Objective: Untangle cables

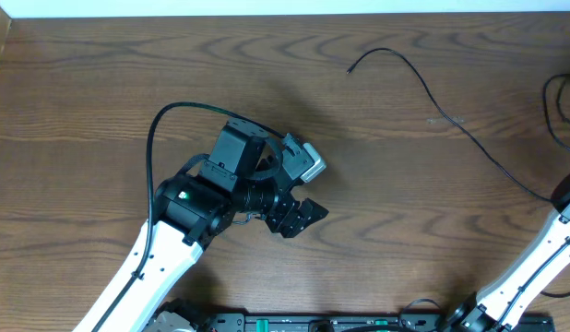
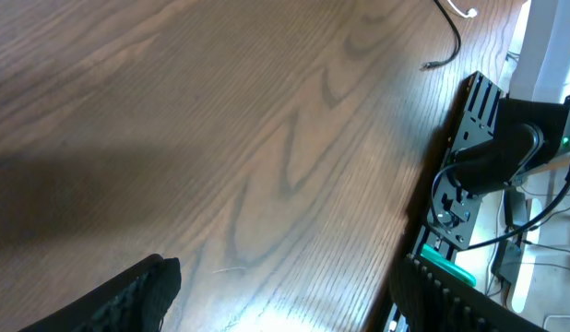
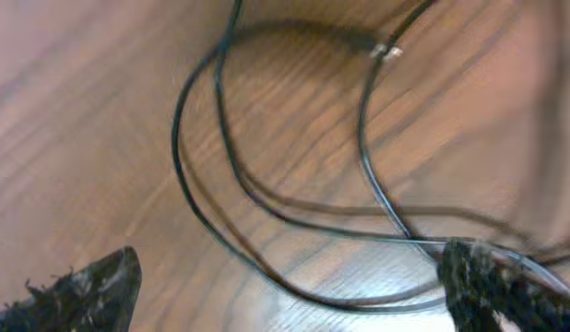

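Right jaws: spread wide, nothing clamped. They hang low over the cables (image 3: 359,232), and one strand runs right by the right finger (image 3: 488,286). I can't tell whether it touches, because the view is blurred.

Left jaws: open too, empty, bare counter (image 2: 267,138) between the fingers. That arm sits mid-counter, well apart from any cable.

Progress, my read: partway. One long black cable (image 1: 488,155) lies out on its own, running from the far middle of the counter toward the right arm (image 1: 543,249) with no crossings along the visible run. That one looks done.

What's left is the clump under the right jaws, off the overhead's right edge. Thin black strands loop and cross each other at several spots, and they bunch together near the right finger. A plug end (image 3: 382,51) with a light tip sits at the top of the loop. I can't count the cords there.

The left wrist view shows another thin black cable (image 2: 457,39) with a small plug, far off near the counter edge.

The cords are thin and limp and lie flat. They'll likely drag their neighbours if pulled.
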Controlling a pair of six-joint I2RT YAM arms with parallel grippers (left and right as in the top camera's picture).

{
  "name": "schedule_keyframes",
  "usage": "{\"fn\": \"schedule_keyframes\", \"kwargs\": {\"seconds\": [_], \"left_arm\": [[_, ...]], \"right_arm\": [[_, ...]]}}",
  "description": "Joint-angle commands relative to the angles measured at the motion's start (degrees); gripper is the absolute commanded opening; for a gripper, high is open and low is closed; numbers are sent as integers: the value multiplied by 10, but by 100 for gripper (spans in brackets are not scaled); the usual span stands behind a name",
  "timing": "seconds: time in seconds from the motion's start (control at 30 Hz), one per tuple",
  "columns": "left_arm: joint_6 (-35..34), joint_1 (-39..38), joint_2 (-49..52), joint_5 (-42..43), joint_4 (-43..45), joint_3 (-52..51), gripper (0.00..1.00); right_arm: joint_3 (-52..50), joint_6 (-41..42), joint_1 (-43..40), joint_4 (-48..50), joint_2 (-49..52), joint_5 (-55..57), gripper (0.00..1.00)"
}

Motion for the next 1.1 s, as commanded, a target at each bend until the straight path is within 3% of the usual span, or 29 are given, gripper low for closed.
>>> {"fn": "schedule_keyframes", "kwargs": {"seconds": [0.0, 0.1, 0.2, 0.43, 0.8, 1.07], "left_arm": [[-2, -2, -7, -5, 0, 6, 79], [2, -2, -7, -5, 0, 6, 78], [4, -2, -7, -31, -1, 6, 79], [10, -1, -7, -35, 0, 6, 79], [10, -2, -7, -60, 0, 6, 79], [15, -1, -7, -66, -2, 6, 79]], "right_arm": [[86, 86, 11, -57, -4, 114, 99], [127, 96, 21, -99, -4, 120, 99], [140, 2, 51, -117, -4, -12, 99], [115, -150, 155, -135, -4, -67, 99], [10, -212, 301, -99, -3, -67, 99], [-45, -169, 342, -81, -3, 46, 99]]}}
